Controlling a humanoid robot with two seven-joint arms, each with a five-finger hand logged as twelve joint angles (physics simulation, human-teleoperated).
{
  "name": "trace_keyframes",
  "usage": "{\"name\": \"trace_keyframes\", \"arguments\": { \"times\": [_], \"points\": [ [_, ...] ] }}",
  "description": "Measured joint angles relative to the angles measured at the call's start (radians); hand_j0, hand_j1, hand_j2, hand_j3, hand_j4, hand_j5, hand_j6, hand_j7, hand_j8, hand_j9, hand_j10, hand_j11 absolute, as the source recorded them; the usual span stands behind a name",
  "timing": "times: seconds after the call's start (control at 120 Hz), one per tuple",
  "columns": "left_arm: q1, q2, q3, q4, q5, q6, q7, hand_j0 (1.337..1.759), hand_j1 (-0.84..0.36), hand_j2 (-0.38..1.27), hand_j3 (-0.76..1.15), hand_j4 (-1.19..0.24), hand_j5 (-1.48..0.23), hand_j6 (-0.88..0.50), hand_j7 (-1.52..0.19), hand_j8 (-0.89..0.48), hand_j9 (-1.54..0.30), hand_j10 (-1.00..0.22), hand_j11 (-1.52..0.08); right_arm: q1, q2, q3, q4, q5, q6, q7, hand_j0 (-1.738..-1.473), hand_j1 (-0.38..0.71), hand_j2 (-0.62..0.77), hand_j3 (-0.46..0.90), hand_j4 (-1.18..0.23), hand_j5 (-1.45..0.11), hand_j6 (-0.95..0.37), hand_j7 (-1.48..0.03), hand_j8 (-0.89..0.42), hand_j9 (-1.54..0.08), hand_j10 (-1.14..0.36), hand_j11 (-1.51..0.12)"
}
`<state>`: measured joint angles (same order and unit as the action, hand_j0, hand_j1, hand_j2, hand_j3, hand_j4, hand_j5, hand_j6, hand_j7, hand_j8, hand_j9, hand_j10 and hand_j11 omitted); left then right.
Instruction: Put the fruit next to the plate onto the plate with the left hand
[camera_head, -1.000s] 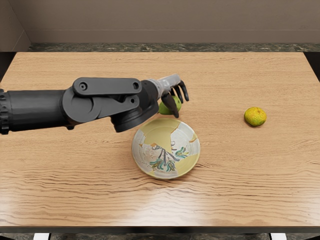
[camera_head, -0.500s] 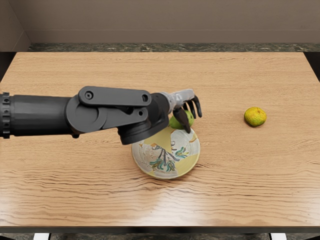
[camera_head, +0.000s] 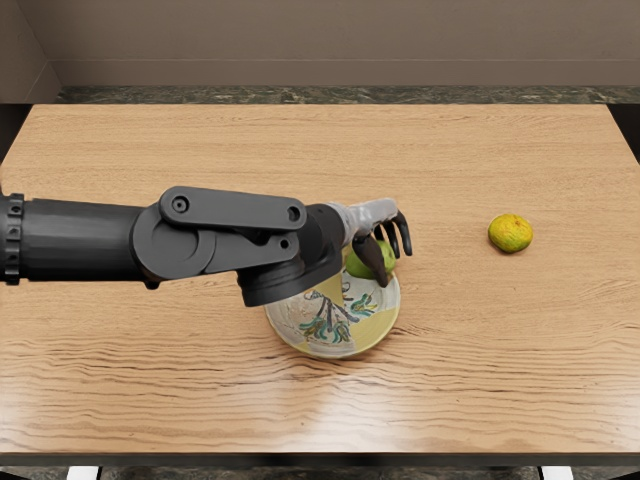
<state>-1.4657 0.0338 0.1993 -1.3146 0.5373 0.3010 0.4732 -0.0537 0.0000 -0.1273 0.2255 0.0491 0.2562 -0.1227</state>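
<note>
One green fruit (camera_head: 356, 267) is clamped in the left hand's (camera_head: 376, 238) curled fingers (camera_head: 403, 235), right over the far rim of the patterned plate (camera_head: 335, 332), so letting go should land it inside; a mottled citrus (camera_head: 510, 232) lies well apart on the wooden table (camera_head: 500, 350)

The plate (camera_head: 332, 351) sits near the middle of the bench (camera_head: 320, 410), with the left arm reaching in from the left across its rear-left part. The left hand (camera_head: 380, 241) holds 1 fruit (camera_head: 361, 266) at the plate's rear right rim. The other fruit (camera_head: 510, 233) lies on the bench well apart to the right.
</note>
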Motion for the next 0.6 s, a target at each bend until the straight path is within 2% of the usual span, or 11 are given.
{"name": "trace_keyframes", "arguments": {
  "times": [0.083,0.217,0.325,0.483,0.6],
  "points": [
    [0.0,0.0,0.001,-0.001,0.001,0.0,-0.002,1.656,-0.33,0.37,0.0,-0.59,-0.77,-0.54,-0.77,-0.46,-0.76,-0.49,-0.77,0.0,0.0,0.0,0.0,0.0,0.0,0.0,-1.658,-0.33,0.0,0.0,-0.02,-0.02,-0.02,-0.02,-0.02,-0.02,-0.02,-0.02],
    [0.0,0.001,0.001,-0.001,0.001,-0.015,-0.01,1.657,-0.04,0.2,0.0,-0.34,-0.44,-0.31,-0.44,-0.27,-0.44,-0.29,-0.44,0.0,0.0,0.0,0.0,0.0,0.0,0.0,-1.658,-0.33,0.0,0.0,-0.02,-0.02,-0.02,-0.02,-0.02,-0.02,-0.02,-0.02],
    [-0.001,0.003,-0.002,-0.001,0.001,-0.042,-0.013,1.658,0.12,0.12,0.0,-0.2,-0.26,-0.19,-0.26,-0.16,-0.26,-0.17,-0.26,0.0,0.0,0.0,0.0,0.0,0.0,0.0,-1.658,-0.33,0.0,0.0,-0.02,-0.02,-0.02,-0.02,-0.02,-0.02,-0.02,-0.02],
    [-0.015,0.023,-0.014,0.0,0.001,-0.054,-0.014,1.658,0.24,0.06,0.0,-0.1,-0.13,-0.09,-0.13,-0.08,-0.13,-0.08,-0.13,0.0,0.0,0.0,0.0,0.0,0.0,0.0,-1.658,-0.33,0.0,0.0,-0.02,-0.02,-0.02,-0.02,-0.02,-0.02,-0.02,-0.02],
    [-0.019,0.106,-0.054,0.0,-0.004,-0.094,-0.014,1.658,0.28,0.03,0.0,-0.06,-0.08,-0.06,-0.08,-0.05,-0.08,-0.05,-0.08,0.0,0.0,0.0,0.0,0.0,0.0,0.0,-1.658,-0.33,0.0,0.0,-0.02,-0.02,-0.02,-0.02,-0.02,-0.02,-0.02,-0.02]
  ]
}}
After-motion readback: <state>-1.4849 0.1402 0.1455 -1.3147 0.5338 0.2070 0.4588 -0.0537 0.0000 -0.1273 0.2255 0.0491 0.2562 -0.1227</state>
